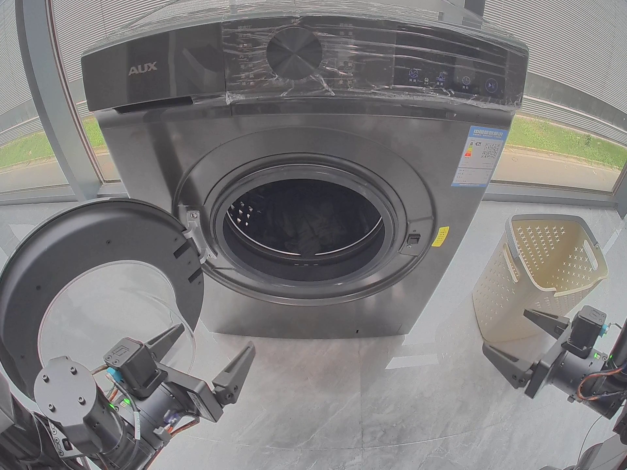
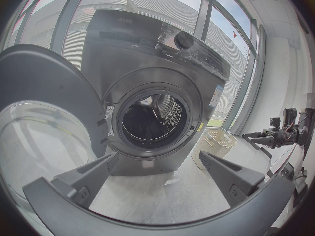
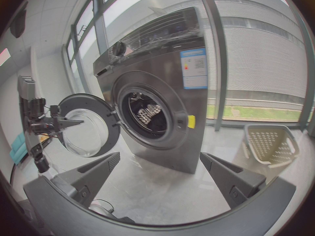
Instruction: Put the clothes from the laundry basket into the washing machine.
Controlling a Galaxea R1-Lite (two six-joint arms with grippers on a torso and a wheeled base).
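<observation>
Nearest the camera, the left end effector (image 1: 215, 337) is held low beside the swung-open door (image 1: 98, 230), its jaws spread wide and nothing gripped. The right end effector (image 1: 506, 329), likewise wide open and empty, is placed just in front of the one laundry basket (image 1: 496, 295), so the right arm is judged the nearer. That basket stands upright on the floor, to the right of the one washing machine (image 1: 157, 138). Its visible interior looks bare; dark fabric (image 1: 300, 223) is seen in the drum.
</observation>
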